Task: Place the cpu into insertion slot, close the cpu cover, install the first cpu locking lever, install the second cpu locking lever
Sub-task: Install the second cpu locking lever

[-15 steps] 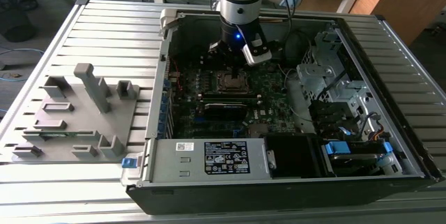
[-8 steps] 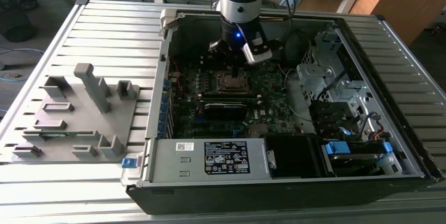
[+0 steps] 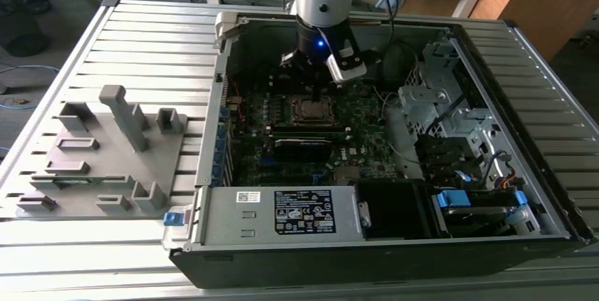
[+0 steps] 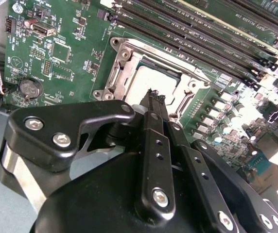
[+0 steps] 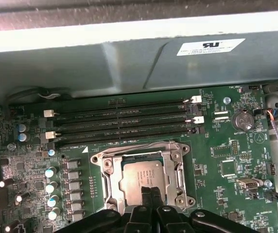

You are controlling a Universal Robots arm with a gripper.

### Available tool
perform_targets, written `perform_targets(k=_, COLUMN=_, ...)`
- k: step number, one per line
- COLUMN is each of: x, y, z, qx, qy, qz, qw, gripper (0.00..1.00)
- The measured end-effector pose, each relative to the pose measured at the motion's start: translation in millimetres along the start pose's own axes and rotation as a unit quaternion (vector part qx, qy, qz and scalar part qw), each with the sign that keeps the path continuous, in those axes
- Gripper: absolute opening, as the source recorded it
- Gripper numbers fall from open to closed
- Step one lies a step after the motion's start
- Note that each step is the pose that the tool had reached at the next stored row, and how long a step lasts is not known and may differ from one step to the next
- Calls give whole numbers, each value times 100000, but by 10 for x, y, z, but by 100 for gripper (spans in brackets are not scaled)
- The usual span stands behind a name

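The cpu, a square chip with a silver-grey top, lies flat in the insertion slot on the green motherboard. The cpu cover, a silver frame with a window, lies down around the chip. My gripper hangs just above the chip's edge, its black fingers pressed together with nothing between them. I cannot make out how the locking levers stand.
Long black memory slots run beside the socket, with capacitors and a coin battery nearby. The open case has a power supply at the front and a drive cage on the exterior view's right. A grey fixture stands outside.
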State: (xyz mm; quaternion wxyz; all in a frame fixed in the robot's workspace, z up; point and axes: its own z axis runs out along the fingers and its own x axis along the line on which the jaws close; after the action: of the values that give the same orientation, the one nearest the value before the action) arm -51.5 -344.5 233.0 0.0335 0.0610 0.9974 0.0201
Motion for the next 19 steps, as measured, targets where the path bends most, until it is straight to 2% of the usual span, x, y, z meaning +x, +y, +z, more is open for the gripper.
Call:
perform_targets(k=4, x=-2, y=2, z=-36, qx=3, qy=0, qz=0, qw=100000, gripper=11)
perform_targets(k=10, x=-3, y=2, z=-39, qx=6, qy=33, qz=-4, qw=100000, gripper=11)
perform_targets(k=11, x=-4, y=2, z=-39, qx=39, qy=268, qz=6, qw=100000, gripper=11)
perform_targets(k=12, x=-4, y=2, z=-39, qx=96, qy=668, qz=22, qw=99998, gripper=11)
perform_targets(k=13, x=-5, y=2, z=-38, qx=128, qy=931, qz=33, qw=99996, gripper=11)
perform_targets(k=19, x=-6, y=2, z=-38, qx=153, qy=1207, qz=47, qw=99993, gripper=11)
